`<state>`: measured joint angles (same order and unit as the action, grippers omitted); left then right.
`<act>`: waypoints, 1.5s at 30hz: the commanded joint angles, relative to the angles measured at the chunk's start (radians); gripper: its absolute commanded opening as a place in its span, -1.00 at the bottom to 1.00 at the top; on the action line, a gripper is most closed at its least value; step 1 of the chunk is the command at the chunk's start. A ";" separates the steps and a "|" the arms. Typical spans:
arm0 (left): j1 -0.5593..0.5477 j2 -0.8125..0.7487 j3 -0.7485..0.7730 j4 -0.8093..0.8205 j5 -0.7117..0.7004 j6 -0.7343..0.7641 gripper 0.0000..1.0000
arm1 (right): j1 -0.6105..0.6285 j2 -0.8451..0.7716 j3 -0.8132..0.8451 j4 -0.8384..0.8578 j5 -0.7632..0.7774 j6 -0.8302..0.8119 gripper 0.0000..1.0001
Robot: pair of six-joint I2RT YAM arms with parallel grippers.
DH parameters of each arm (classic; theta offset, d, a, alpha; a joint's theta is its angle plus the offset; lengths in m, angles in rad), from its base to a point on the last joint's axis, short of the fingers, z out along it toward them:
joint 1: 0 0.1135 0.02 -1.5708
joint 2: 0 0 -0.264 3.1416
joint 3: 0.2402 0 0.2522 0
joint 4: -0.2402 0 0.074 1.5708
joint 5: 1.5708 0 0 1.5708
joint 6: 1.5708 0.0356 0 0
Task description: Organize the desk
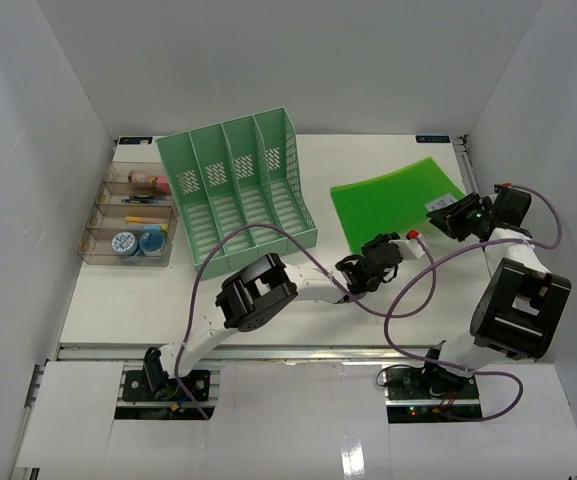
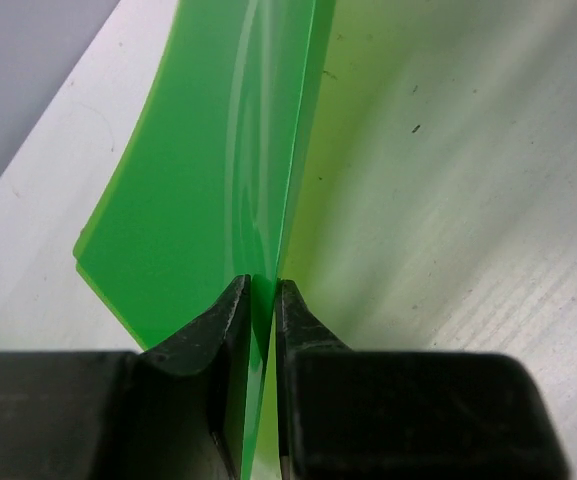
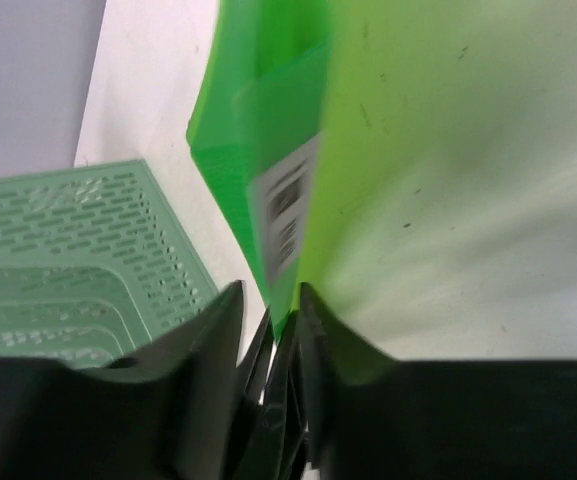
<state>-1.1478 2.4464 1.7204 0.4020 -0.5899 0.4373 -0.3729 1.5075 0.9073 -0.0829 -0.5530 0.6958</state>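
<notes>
Green plastic folder (image 1: 398,205), just right of the file rack (image 1: 238,190), looks light, floppy and slick; my left gripper (image 2: 258,290) pinches its edge while my right gripper (image 3: 268,300) lets it go.

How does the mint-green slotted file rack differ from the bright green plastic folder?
The mint-green file rack is pale, perforated, four-slotted; the bright green folder is vivid, thin, smooth. No gripper touches the rack; only the left gripper pinches the folder. Both are green.
</notes>
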 commanded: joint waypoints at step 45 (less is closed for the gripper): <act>0.148 -1.416 -0.780 -0.223 0.472 -0.559 -1.00 | 0.034 -0.429 0.221 -1.080 -0.839 -2.448 0.80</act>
<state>-1.0008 1.1609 0.9932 0.2783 -0.1539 -0.1380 -0.3856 1.0793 1.0014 -0.7639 -1.2986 -0.9488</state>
